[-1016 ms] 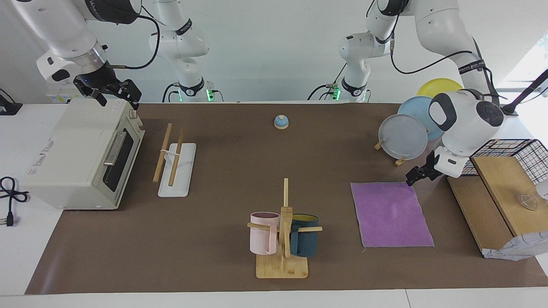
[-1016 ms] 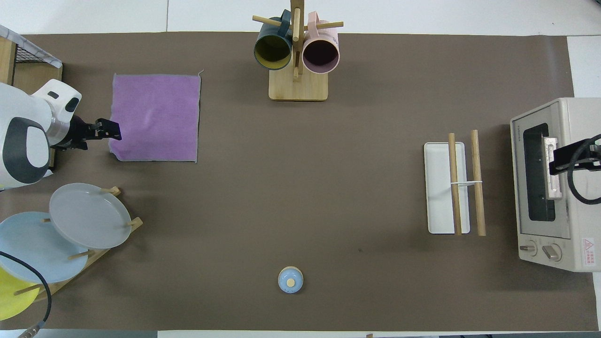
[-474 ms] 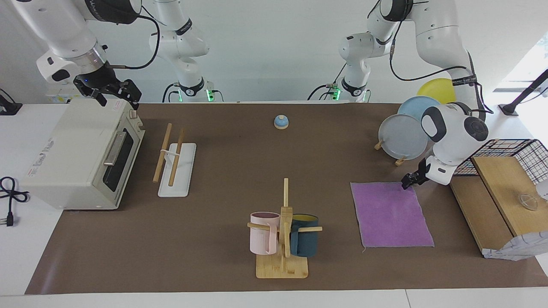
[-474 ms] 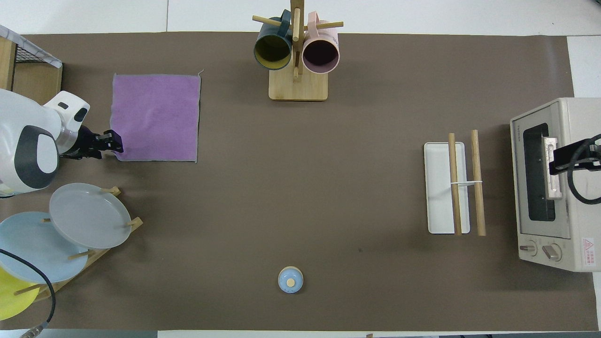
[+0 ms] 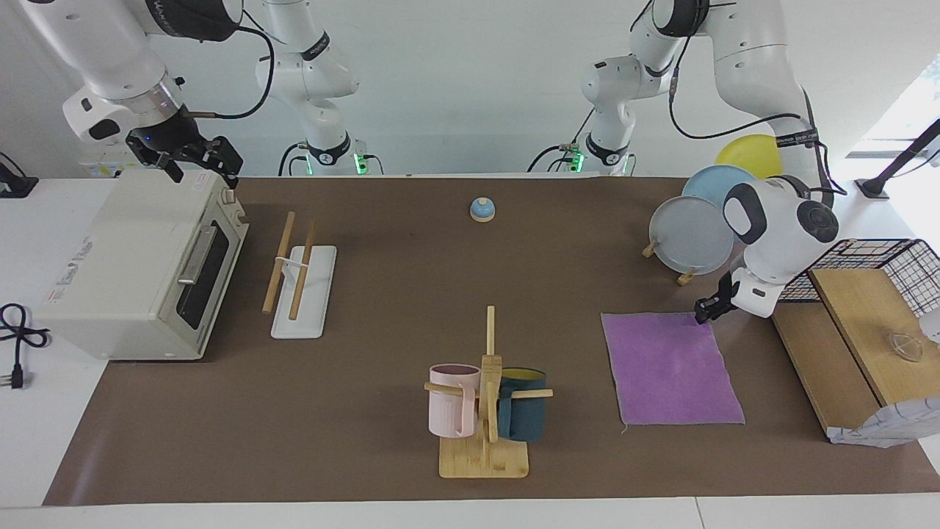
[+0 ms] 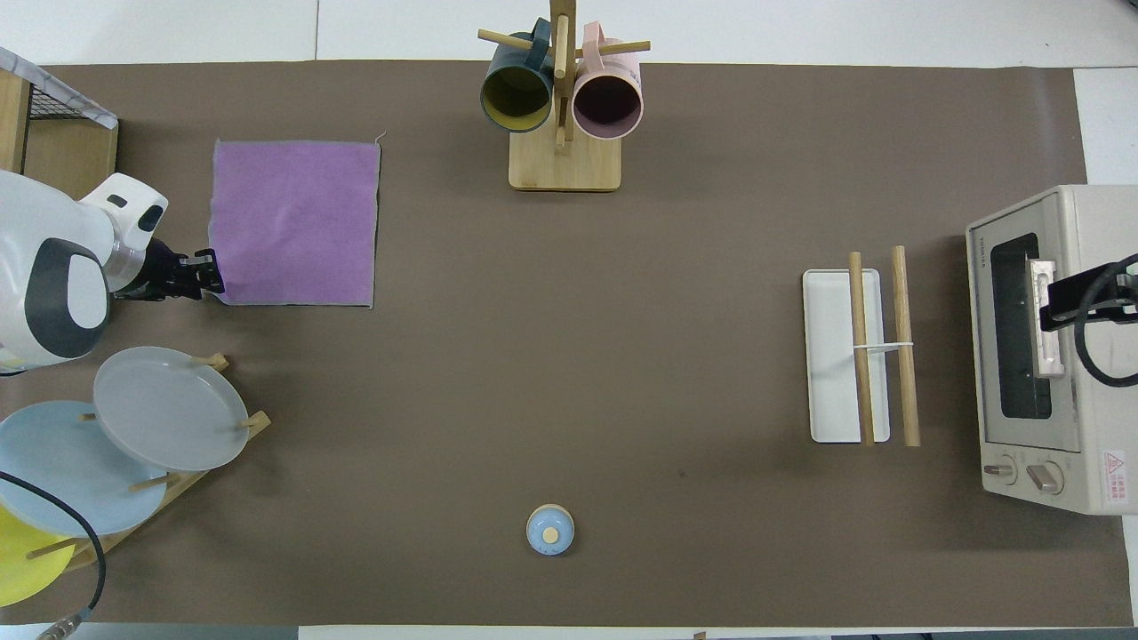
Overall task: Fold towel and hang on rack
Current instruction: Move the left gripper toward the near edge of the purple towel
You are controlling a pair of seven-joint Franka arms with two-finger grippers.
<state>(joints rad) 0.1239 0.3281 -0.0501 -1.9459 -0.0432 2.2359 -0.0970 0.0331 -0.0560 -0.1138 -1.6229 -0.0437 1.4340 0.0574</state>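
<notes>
From the facing view, the towel (image 5: 672, 369) lies flat, purple face up, toward the left arm's end of the table (image 5: 411, 294). Left gripper (image 5: 706, 308) sits at its corner nearest the robots; finger state cannot be told. Overhead, right gripper (image 6: 1058, 302) waits over the toaster oven (image 6: 1049, 347), beside the rack (image 6: 858, 356); fingers open.

A robotics lab: two Franka arms (image 5: 749, 66), props on a brown-papered table (image 5: 411, 294).

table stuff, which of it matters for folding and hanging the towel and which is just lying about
In the job: towel, rack, left gripper at the towel's corner.
Lying about: toaster oven, mug stand, bell, plates, right gripper waiting over the oven.
</notes>
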